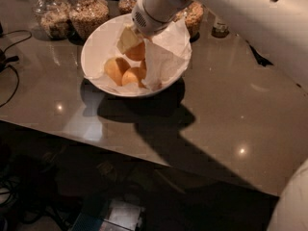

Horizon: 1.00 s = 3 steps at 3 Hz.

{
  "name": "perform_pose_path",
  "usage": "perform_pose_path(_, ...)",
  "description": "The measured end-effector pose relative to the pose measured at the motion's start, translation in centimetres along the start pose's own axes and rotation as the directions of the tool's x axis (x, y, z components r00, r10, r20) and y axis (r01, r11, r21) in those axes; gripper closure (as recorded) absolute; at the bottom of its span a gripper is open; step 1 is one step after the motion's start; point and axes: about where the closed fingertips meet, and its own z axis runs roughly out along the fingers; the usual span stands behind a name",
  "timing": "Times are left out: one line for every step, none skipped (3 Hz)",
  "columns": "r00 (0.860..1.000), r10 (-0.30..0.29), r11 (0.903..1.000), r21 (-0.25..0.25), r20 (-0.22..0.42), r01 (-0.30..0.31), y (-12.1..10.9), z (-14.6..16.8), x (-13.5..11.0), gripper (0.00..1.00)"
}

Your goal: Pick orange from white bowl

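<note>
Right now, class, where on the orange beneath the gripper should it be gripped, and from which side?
Across its widest middle, from above: the orange is round and sits low in the white bowl, with crumpled paper and other oranges crowding its sides. The gripper is right over it.

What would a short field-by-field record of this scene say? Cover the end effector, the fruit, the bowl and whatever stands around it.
end effector: lowered into the white bowl, at its far side
orange: in the bowl, right under the end effector; contact unclear
other oranges: at least two, nearer the bowl's front
crumpled paper: lines the bowl, bunched on the right
glass jars: behind the bowl, brownish contents
table: glossy, carries the bowl and jars
</note>
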Motion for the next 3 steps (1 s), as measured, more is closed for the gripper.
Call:
perform_pose_path(0.997, -0.08, 0.9925, -0.093, 0.0, 0.08, 0.35, -0.85, 0.07, 0.4)
perform_pose_path(0.989, -0.151, 0.9742, -0.169, 0.009, 0.15, 0.65, -1.48, 0.14, 0.17)
perform_pose_path(0.973, -0.231, 0.9399, -0.254, 0.02, 0.228, 1.22, -1.57, 0.15, 0.0)
